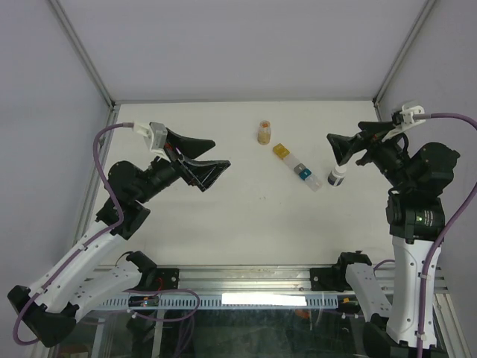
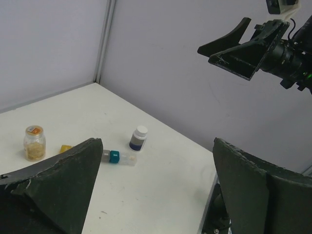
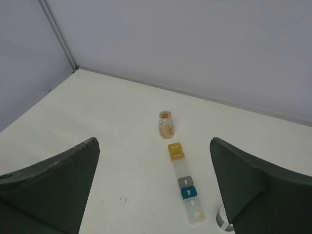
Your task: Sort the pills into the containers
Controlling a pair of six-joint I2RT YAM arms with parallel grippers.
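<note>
The containers (image 1: 298,168) form a short strip at the table's middle: yellow lids (image 3: 175,150) at the far end, then clear, grey, blue (image 3: 188,192) and clear. A tan pill (image 3: 197,214) lies in the near clear compartment. The strip also shows in the left wrist view as containers (image 2: 117,157). A round vial (image 1: 264,132) of tan-orange pieces stands beyond the yellow end. My left gripper (image 1: 220,153) hovers open to the left of the strip. My right gripper (image 1: 334,149) hovers open above the strip's right end. Neither holds anything.
A small dark bottle with a white cap (image 1: 337,177) stands right beside the strip's clear end; my right finger partly covers the bottle (image 3: 223,218) in the wrist view. Grey walls and metal posts (image 1: 82,52) enclose the table at the back and sides.
</note>
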